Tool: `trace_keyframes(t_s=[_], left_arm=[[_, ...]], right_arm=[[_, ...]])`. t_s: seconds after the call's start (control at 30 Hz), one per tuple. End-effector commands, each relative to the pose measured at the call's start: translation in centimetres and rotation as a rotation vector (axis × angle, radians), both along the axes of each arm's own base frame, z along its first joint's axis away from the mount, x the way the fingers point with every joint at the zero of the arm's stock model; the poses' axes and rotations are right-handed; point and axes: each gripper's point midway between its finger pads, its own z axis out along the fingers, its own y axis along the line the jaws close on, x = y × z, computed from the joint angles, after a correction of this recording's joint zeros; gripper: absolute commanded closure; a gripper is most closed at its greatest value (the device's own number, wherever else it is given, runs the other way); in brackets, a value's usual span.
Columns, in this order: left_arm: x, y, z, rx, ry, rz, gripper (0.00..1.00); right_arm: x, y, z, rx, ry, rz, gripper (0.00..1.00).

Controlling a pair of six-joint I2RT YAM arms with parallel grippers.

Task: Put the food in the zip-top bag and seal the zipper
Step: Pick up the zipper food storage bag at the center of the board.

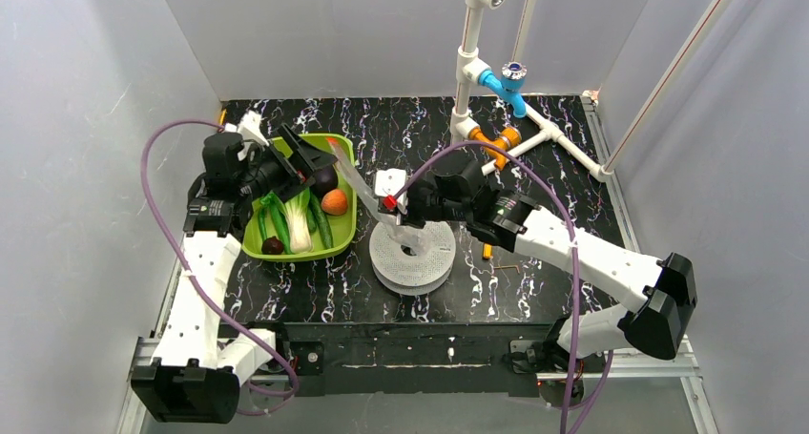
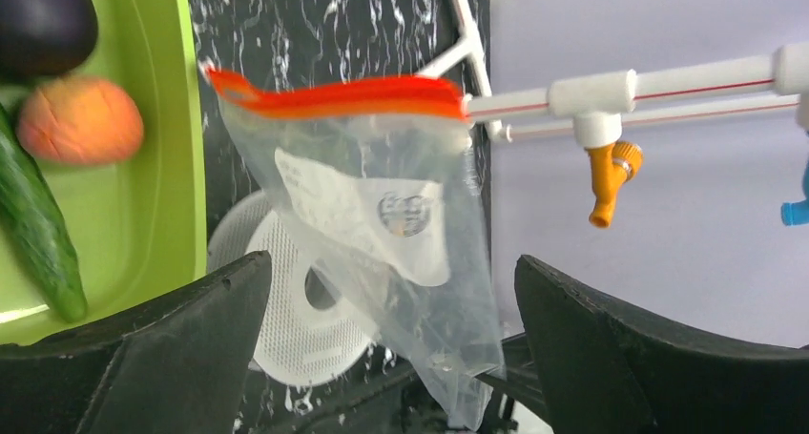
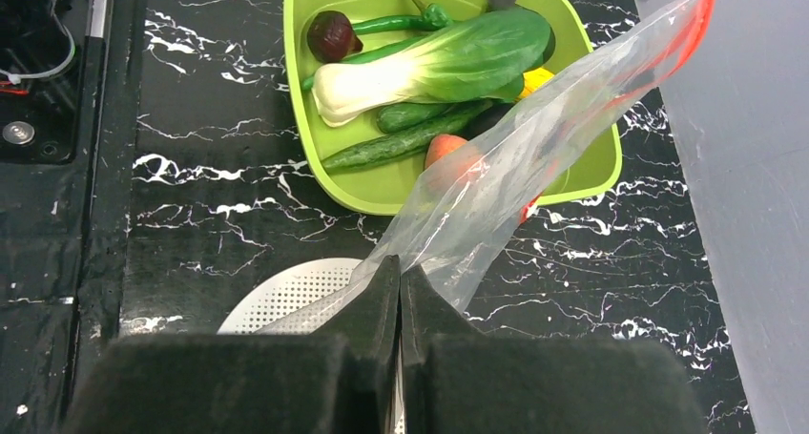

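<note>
The clear zip-top bag [image 1: 361, 194] hangs stretched in the air between the green tray and the white disc. Its orange-red zipper [image 2: 343, 95] runs along the top edge and looks shut. My right gripper [image 3: 399, 274] is shut on the bag's [image 3: 515, 157] lower corner, away from the zipper [image 3: 704, 10]. My left gripper [image 2: 391, 262] is open, with the bag [image 2: 382, 224] hanging just beyond its jaws, untouched. The food lies in the tray: eggplant [image 1: 324, 179], orange-red fruit [image 1: 334, 202], leafy stalk [image 3: 429, 67], cucumbers [image 3: 401, 143], a yellow piece [image 3: 536, 79]. The bag holds no food.
The green tray [image 1: 345, 226] sits at the left with my left gripper [image 1: 313, 159] above its far side. A white perforated disc [image 1: 412, 256] lies under my right gripper [image 1: 394, 205]. A white pipe frame [image 1: 563, 138] with orange and blue fittings stands at the back right.
</note>
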Motion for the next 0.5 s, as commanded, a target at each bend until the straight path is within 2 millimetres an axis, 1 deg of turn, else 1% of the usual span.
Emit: trace_keyframes(t_s=[0.0, 0.1, 0.17, 0.23, 0.3, 0.37, 0.4, 0.47], left_arm=[[-0.6, -2.0, 0.0, -0.105, 0.030, -0.108, 0.05], [-0.5, -2.0, 0.0, -0.085, 0.020, -0.120, 0.11], [-0.6, -1.6, 0.6, -0.052, -0.022, -0.106, 0.11], [-1.3, -1.4, 1.7, -0.009, -0.112, -0.116, 0.11], [-2.3, -1.2, 2.3, 0.036, -0.184, -0.133, 0.10], [-3.6, -0.8, 1.8, 0.057, -0.202, -0.119, 0.08], [-4.2, -0.5, 1.3, 0.062, -0.184, -0.097, 0.07], [-5.2, 0.5, -0.3, 0.047, -0.087, -0.005, 0.04]], right_arm=[[-0.8, 0.7, 1.0, 0.046, -0.031, 0.038, 0.99], [-1.2, 0.4, 0.7, 0.062, -0.032, 0.036, 0.99], [-1.1, 0.1, 0.9, 0.079, -0.027, 0.013, 0.99], [-1.2, -0.1, 1.9, 0.111, -0.023, -0.002, 0.99], [-1.1, -0.4, 2.8, 0.152, -0.026, -0.027, 0.99], [-0.4, -1.0, 3.5, 0.197, -0.044, -0.084, 0.99], [0.0, -1.3, 3.8, 0.215, -0.058, -0.109, 0.99], [0.5, -1.8, 4.1, 0.238, -0.096, -0.139, 0.99]])
